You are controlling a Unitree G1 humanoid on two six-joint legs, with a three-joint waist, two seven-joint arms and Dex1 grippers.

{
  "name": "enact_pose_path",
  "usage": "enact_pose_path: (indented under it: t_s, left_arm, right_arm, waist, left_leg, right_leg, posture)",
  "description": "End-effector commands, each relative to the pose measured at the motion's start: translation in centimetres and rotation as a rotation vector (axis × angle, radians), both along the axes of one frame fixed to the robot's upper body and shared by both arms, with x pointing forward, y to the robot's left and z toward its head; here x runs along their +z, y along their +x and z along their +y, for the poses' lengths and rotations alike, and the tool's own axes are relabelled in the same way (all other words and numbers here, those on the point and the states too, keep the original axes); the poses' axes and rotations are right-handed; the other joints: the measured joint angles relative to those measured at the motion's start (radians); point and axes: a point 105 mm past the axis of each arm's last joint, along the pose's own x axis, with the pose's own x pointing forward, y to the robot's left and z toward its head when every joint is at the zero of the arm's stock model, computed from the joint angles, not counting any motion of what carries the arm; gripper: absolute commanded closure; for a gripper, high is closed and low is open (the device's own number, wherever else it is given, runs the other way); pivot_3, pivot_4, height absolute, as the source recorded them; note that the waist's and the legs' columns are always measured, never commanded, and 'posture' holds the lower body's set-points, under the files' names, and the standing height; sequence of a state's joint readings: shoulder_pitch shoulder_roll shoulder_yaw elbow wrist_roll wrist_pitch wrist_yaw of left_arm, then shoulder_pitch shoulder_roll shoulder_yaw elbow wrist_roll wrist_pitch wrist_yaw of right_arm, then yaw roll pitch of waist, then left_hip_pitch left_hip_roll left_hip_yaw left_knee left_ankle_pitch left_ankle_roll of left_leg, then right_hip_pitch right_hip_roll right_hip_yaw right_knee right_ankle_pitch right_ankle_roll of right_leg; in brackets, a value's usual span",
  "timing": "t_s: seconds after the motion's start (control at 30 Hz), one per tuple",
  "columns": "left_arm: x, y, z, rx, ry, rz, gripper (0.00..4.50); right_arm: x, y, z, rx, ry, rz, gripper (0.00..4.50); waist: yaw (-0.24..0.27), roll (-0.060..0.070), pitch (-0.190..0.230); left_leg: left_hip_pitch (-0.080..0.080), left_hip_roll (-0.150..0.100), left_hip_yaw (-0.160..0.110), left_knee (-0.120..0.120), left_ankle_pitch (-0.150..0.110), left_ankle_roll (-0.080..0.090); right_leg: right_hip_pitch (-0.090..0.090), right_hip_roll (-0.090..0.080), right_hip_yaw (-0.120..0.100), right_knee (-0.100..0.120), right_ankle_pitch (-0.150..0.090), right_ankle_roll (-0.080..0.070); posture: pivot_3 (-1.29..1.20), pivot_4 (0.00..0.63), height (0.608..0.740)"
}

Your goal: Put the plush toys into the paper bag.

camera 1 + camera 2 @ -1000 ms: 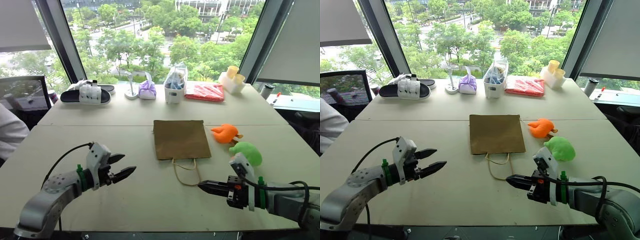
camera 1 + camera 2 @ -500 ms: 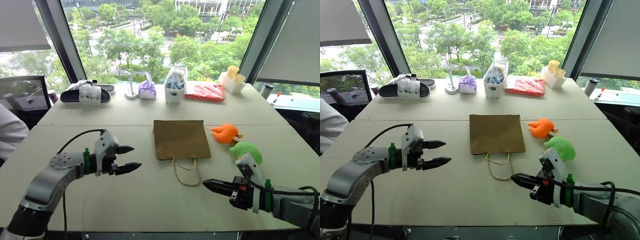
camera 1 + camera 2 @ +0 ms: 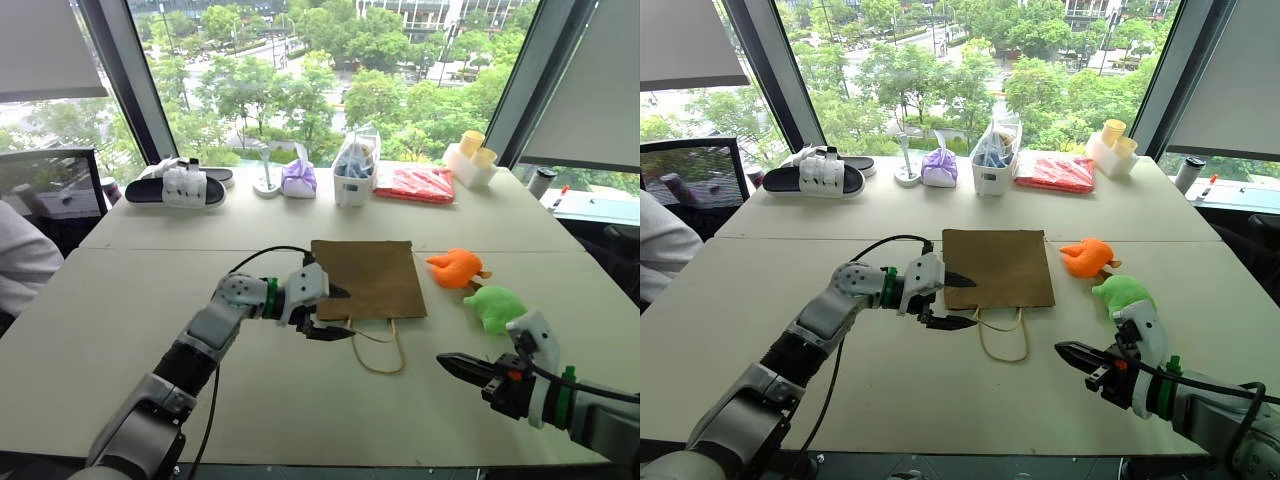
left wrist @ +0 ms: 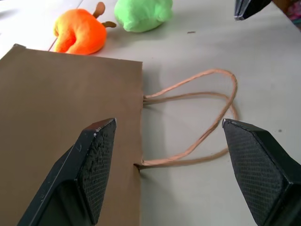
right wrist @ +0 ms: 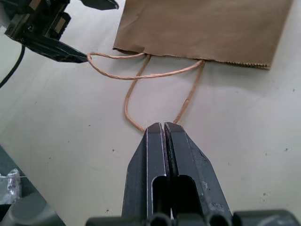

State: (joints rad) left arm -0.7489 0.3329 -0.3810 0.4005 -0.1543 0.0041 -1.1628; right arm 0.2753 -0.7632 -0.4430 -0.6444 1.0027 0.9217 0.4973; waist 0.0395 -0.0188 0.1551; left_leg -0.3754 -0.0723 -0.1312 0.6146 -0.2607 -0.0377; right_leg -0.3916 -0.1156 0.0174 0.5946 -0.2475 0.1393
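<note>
Right eye view first: low in the right corner we see our right gripper (image 3: pixel 1072 353) hovering with its black fingers pressed together on nothing, just off the looped end of the twisted cord handles (image 3: pixel 1002 335). A little higher, at centre frame, our left gripper (image 3: pixel 952 298) spreads its textured fingers wide at the mouth edge of the paper bag (image 3: pixel 997 268), one finger over the brown kraft panel, the other over the cords. We judge this the bag-opening step: the bag lies flat and creased shut, so the next move calls for pinching one thin paper wall or a cord and lifting. Right of the bag sit the plush toys, soft and rounded: the green one (image 3: pixel 1123 295) nearer, the orange one (image 3: pixel 1089 256) beyond, both on the table (image 3: pixel 790 260).
</note>
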Motion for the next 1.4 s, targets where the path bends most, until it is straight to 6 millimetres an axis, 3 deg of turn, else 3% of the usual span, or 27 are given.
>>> enact_pose_path:
  t_s: [0.03,0.13,0.33,0.43,0.6,0.67,0.9,1.13,1.4]
  left_arm:
    - [-0.3,0.3,-1.3,-0.045,0.016,-0.024,0.81]
    - [-0.5,1.2,-2.2,-0.030,0.003,-0.013,1.63]
    - [1.1,1.6,-3.2,-0.025,-0.083,-0.010,4.46]
    - [2.2,2.2,-3.1,0.018,-0.119,0.019,4.49]
    - [6.6,4.0,-2.6,0.172,-0.311,0.122,4.49]
    - [7.4,4.2,-2.5,0.219,-0.355,0.150,4.49]
    - [8.6,2.6,-2.8,0.256,-0.427,0.291,4.49]
    - [8.2,0.9,-3.5,0.267,-0.451,0.372,4.49]
    - [10.1,-0.2,-3.2,0.219,-0.548,0.490,4.49]
  right_arm:
    - [1.0,-0.3,0.4,-0.009,-0.001,-0.070,4.50]
    - [0.8,-0.5,0.7,-0.027,0.007,-0.073,4.50]
    - [1.0,-0.1,2.2,-0.025,0.034,-0.101,4.50]
    - [1.3,0.7,3.3,-0.023,0.041,-0.130,4.50]
    - [1.6,2.8,5.6,-0.035,0.039,-0.197,4.50]
    - [1.6,3.5,6.2,-0.050,0.041,-0.218,4.50]
    - [0.8,6.9,6.8,-0.098,0.028,-0.250,4.50]
    - [1.0,9.6,7.4,-0.110,0.021,-0.298,4.50]
    - [-0.5,12.9,6.8,-0.192,-0.055,-0.301,4.50]
  waist:
    - [-0.001,0.000,0.000]
    - [-0.002,-0.001,0.000]
    - [-0.005,-0.001,0.000]
    - [-0.004,-0.001,0.000]
    - [-0.004,-0.001,0.000]
    - [-0.004,-0.001,0.000]
    - [-0.015,0.000,0.000]
    - [-0.036,0.001,0.000]
    - [-0.037,0.001,-0.001]
  left_leg:
    - [0.000,0.000,0.000,0.000,0.000,0.000]
    - [0.000,0.000,0.000,0.001,0.000,0.000]
    - [0.000,0.000,0.000,0.001,0.000,0.000]
    - [0.001,0.000,-0.001,0.001,0.000,0.000]
    - [0.000,0.000,-0.003,0.001,0.000,0.000]
    - [0.001,0.000,-0.003,0.001,0.000,0.000]
    - [0.001,-0.001,-0.004,0.001,0.001,-0.001]
    - [0.002,-0.001,-0.004,0.001,0.001,-0.002]
    - [0.002,-0.001,-0.004,0.001,0.002,-0.002]
  right_leg:
    - [0.000,0.000,0.000,0.000,0.000,0.000]
    - [0.001,0.000,0.000,0.000,0.000,0.001]
    - [0.000,0.000,0.000,0.001,0.000,0.001]
    - [0.001,0.000,0.000,0.001,0.000,0.001]
    - [0.000,0.001,-0.001,0.002,-0.001,0.002]
    - [0.000,0.001,-0.001,0.003,-0.001,0.002]
    - [0.000,0.001,0.000,0.004,-0.001,0.003]
    - [0.000,0.003,0.000,0.005,-0.001,0.002]
    - [0.000,0.003,0.000,0.005,-0.001,0.002]
  posture:
    - [0.00,0.150,0.740]
    - [0.00,0.150,0.740]
    - [0.00,0.150,0.740]
    - [0.00,0.150,0.740]
    - [0.00,0.150,0.740]
    - [0.00,0.150,0.740]
    - [0.00,0.150,0.740]
    - [0.00,0.150,0.740]
    - [0.00,0.150,0.740]
